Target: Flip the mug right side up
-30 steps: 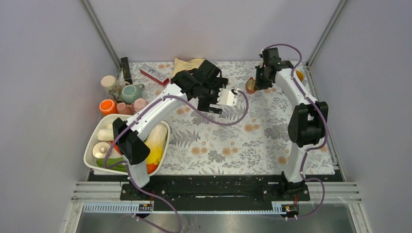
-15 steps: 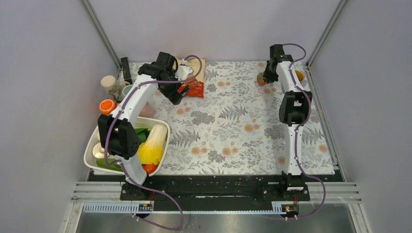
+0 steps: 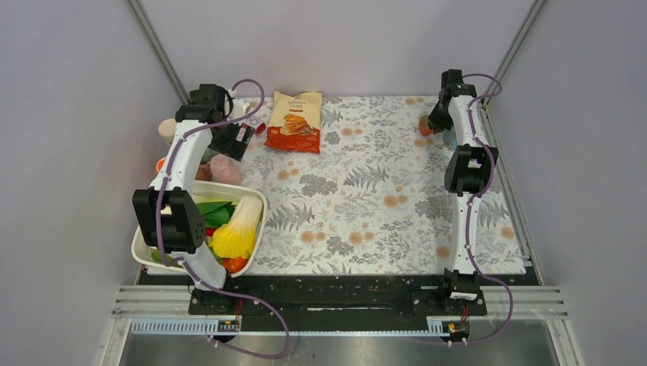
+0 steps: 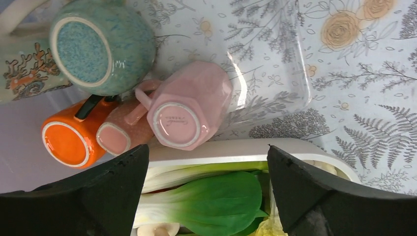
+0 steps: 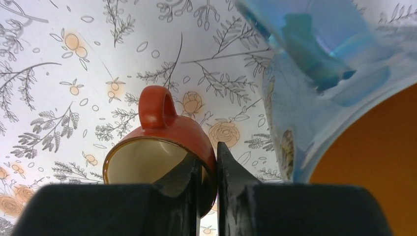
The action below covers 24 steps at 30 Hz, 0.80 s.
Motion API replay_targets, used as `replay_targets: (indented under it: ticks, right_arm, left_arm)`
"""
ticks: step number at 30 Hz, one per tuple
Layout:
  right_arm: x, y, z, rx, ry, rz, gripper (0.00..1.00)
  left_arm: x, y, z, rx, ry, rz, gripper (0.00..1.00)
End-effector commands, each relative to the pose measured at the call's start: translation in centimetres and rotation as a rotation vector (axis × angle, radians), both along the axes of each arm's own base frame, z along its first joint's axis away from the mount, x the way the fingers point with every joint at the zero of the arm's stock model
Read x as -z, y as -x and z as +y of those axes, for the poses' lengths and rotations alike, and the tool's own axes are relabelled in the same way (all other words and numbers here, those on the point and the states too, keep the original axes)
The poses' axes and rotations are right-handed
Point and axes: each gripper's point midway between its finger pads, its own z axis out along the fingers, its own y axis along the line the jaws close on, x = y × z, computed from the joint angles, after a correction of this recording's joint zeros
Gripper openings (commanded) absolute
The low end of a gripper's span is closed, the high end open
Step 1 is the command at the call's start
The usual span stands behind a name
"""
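A: What changed?
B: The right gripper (image 5: pixel 209 158) has carried the red mug (image 5: pixel 164 132) to the table's (image 3: pixel 366 217) far right corner, pinching its wall, one finger inside. The left gripper (image 4: pixel 206 150) has swung left, jaws spread wide over an upturned pink mug (image 4: pixel 183 105).
A: Orientation?
B: Mouth faces up, slightly tilted, axis near vertical, handle away. Looks about righted.
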Motion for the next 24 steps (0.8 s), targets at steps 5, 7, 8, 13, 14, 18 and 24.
replay_targets:
  ticks: [5, 7, 8, 13, 14, 18, 24]
  right_arm:
    - [1.3, 2.2, 0.7, 0.044, -0.04, 0.1, 0.08]
    - [1.3, 2.4, 0.6, 0.05, -0.03, 0.098, 0.11]
    - [1.3, 2.3, 0.6, 0.05, -0.029, 0.093, 0.16]
    - [1.5, 2.4, 0.9, 0.035, -0.044, 0.104, 0.38]
    - [1.5, 2.3, 0.9, 0.033, -0.044, 0.103, 0.43]
    - [0.7, 2.3, 1.6, -0.001, -0.033, 0.082, 0.54]
    - [-3.4, 2.4, 3.3, -0.088, -0.005, 0.011, 0.68]
  left_arm:
    - [-2.4, -2.9, 1.6, -0.055, -0.012, -0.111, 0.93]
    - [-2.6, -3.2, 1.4, -0.046, 0.003, -0.118, 0.93]
    - [-2.6, -3.3, 1.3, -0.04, 0.006, -0.119, 0.93]
    - [-2.4, -3.5, 1.3, -0.032, 0.0, -0.123, 0.93]
    - [-2.4, -3.5, 1.3, -0.029, -0.001, -0.124, 0.93]
    - [-2.7, -3.3, 1.5, 0.002, -0.019, -0.117, 0.94]
    - [-2.5, -3.0, 2.9, -0.018, -0.034, -0.057, 0.99]
